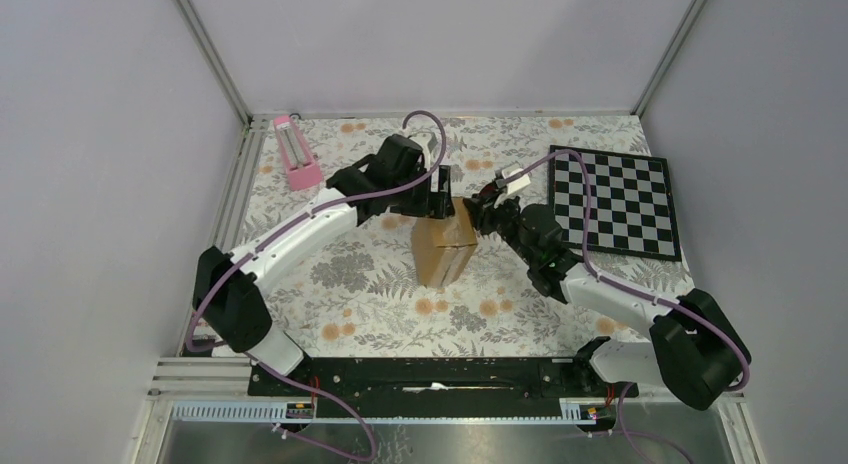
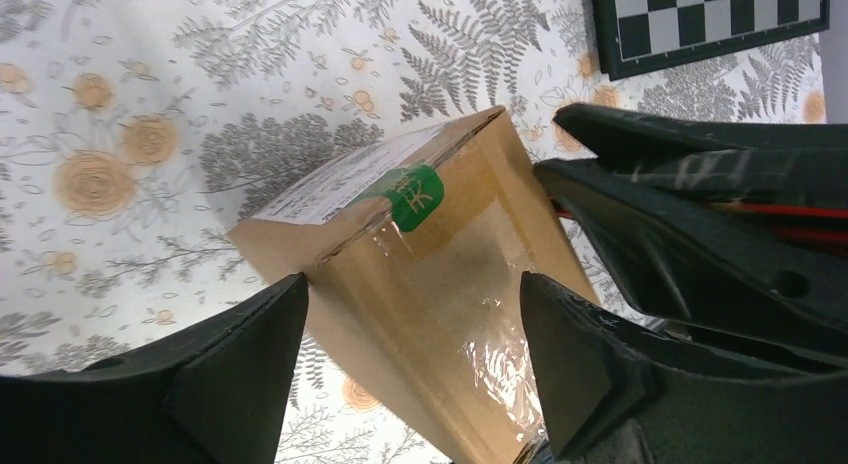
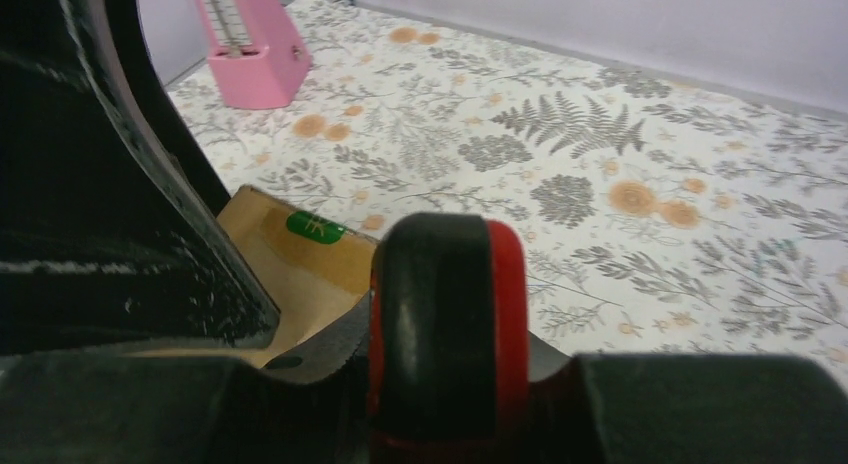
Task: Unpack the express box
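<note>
Spreading over the whole table is a white cloth printed with grey ferns and orange flowers [image 1: 380,304], and everything I work on sits on it. At the right lies a flat black-and-white chessboard [image 1: 615,202], well apart from the centre.

Between my two arms, in the middle of the cloth, stands the small rectangular brown cardboard express box [image 1: 444,246], tipped rather than flat (one corner points up toward my left wrist camera). At the back left edge is a pink wedge-shaped object [image 1: 297,152], far from the box.

My left gripper [image 2: 412,282] hangs over the box's far end with its jaws spread wide. The two black fingers [image 2: 250,364] flank the taped face, and I have hold of nothing with them.

My right gripper [image 1: 485,206] is up against the box's right edge with its jaws only partly apart. From my wrist view I can tell that it pinches a black and red object, not the cardboard.

On the box, a white shipping label [image 2: 335,184] covers one side, a strip of clear tape [image 2: 480,324] runs down the face next to it, and a small green sticker [image 2: 413,194] sits on the edge between them.
</note>
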Controlling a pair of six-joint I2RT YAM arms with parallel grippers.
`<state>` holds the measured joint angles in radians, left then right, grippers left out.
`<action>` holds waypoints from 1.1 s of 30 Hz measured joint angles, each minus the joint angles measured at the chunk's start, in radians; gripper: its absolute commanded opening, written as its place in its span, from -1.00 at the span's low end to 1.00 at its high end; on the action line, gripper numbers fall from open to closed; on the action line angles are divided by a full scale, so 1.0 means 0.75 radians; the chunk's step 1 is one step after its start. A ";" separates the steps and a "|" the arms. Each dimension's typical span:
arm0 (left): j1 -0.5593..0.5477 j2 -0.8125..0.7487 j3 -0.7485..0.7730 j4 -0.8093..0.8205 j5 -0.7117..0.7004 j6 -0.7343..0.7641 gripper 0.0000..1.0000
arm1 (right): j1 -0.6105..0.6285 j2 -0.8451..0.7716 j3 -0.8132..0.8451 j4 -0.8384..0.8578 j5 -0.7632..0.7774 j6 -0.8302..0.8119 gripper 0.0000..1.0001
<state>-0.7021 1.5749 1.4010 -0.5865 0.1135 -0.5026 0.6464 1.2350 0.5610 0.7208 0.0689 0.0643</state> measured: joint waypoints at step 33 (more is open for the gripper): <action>0.379 -0.373 -0.502 0.054 -0.219 -0.106 0.01 | 0.004 0.163 0.168 0.016 -0.138 0.153 -1.00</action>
<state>-0.4179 1.2953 1.0245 -0.5457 -0.0505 -0.5819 0.6491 1.3575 0.6872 0.7326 -0.0345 0.1787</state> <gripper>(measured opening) 0.518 0.307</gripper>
